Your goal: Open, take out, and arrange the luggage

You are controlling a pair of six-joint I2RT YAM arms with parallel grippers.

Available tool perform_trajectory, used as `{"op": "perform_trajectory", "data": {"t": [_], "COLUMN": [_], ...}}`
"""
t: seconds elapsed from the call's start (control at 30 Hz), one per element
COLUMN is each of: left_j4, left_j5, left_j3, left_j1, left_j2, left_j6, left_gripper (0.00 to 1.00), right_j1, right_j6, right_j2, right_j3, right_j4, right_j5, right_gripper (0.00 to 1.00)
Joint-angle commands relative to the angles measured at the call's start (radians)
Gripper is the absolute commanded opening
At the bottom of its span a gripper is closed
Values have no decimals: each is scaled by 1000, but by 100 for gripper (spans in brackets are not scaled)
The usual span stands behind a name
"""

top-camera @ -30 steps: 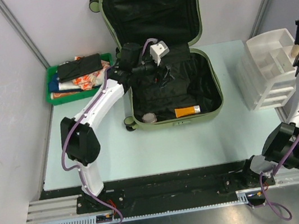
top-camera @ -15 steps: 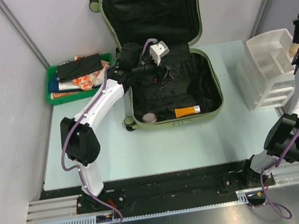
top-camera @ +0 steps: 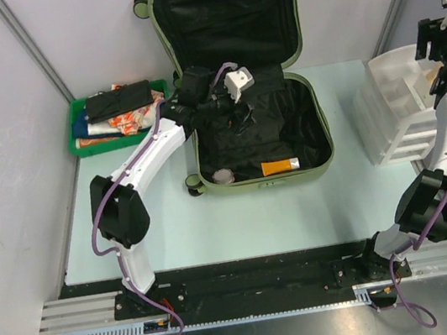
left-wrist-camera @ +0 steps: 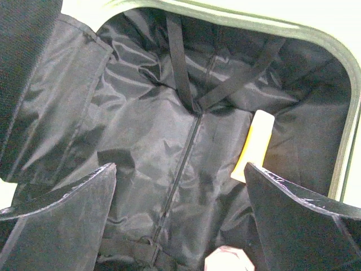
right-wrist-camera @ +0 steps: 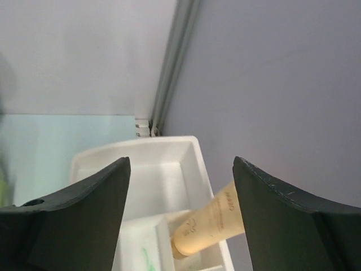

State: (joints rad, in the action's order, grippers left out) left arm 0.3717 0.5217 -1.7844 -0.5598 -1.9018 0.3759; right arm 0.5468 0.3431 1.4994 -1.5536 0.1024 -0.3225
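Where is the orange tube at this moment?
In the top view, the orange tube lies inside the luggage, near its front wall, right of a small round jar.

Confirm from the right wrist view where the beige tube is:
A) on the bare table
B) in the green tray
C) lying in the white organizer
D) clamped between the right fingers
C: the beige tube lies tilted in a compartment of the white organizer, with the right gripper above it, jaws spread wide.
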Motion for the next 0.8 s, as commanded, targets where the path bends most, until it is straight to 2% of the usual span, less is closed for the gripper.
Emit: {"op": "perform_trajectory", "data": {"t": [0.0,0.23,0.37,0.43,0.63,0.77], "left_j4": [107,231,257,257,259,259], "left_j5": [17,54,57,66,207,161], "left_j3": [-23,-26,-7,-9,-64,-110], "left_j1": [1,-35,-107,-138,-189,-216], "left_j2": [23,-86,-161,-193,-310,-400], "left_j6": [139,303,454,477,480,468], "left_gripper": [100,95,93,91,90,84], "right_j1": [-63,-205,-277,-295,-327,-326], "right_j6": [-23,-42,-68,-64,-53,-47], "right_j2": [-36,-74,-85,-88,-88,-77], "right_j3": [-74,-66,-43,-30,-14,-16], "right_j4": [-1,62,109,129,175,187], "right_j5": [-13,-20,-12,-6,13,14], "right_gripper": [80,89,96,97,98,98]}}
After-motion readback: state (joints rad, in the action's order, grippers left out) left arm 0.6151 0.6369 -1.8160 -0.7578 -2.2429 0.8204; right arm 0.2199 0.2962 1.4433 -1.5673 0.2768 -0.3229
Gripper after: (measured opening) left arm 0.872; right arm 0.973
